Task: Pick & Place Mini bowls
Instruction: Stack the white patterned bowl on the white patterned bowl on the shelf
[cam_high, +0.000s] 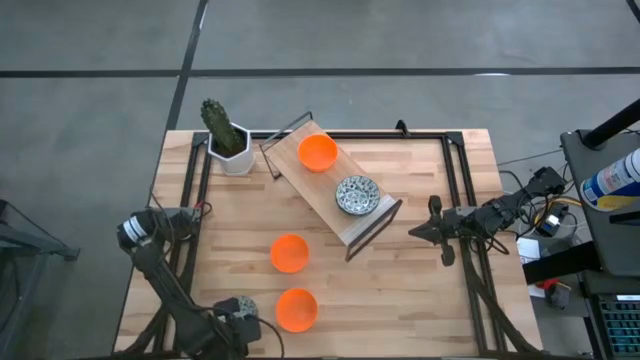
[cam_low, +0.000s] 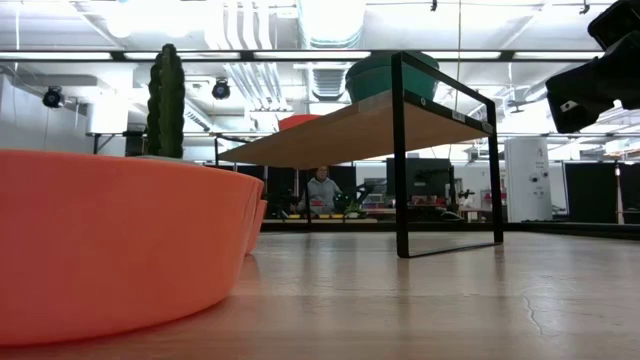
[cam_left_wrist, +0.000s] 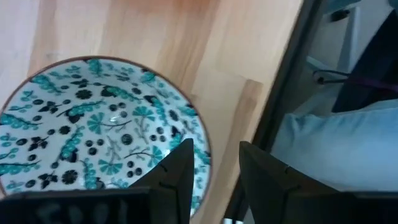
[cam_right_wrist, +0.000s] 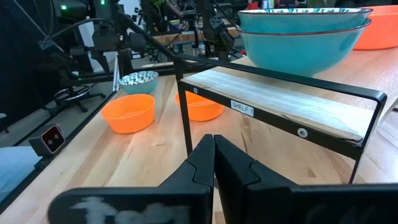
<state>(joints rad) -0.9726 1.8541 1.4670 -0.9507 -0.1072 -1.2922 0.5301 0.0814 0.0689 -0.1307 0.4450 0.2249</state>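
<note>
Patterned bowl (cam_left_wrist: 93, 134) directly under left gripper (cam_left_wrist: 214, 171), fingers apart straddling its rim. Orange bowl (cam_high: 296, 309) just beside it; another (cam_high: 289, 253) farther. Right gripper (cam_high: 418, 232) closed, empty, facing shelf (cam_high: 310, 190) carrying stacked patterned bowls (cam_high: 356, 194) and orange bowl (cam_high: 318, 153).

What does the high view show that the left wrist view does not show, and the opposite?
Only the high view shows the cactus in its white pot, the shelf carrying one orange bowl and a patterned stack, two orange bowls on the table, and the right gripper, shut, beside the shelf. Only the left wrist view shows the teal pattern inside the near-edge bowl and the left gripper open over its rim. Both show that bowl at the table's near edge.
</note>
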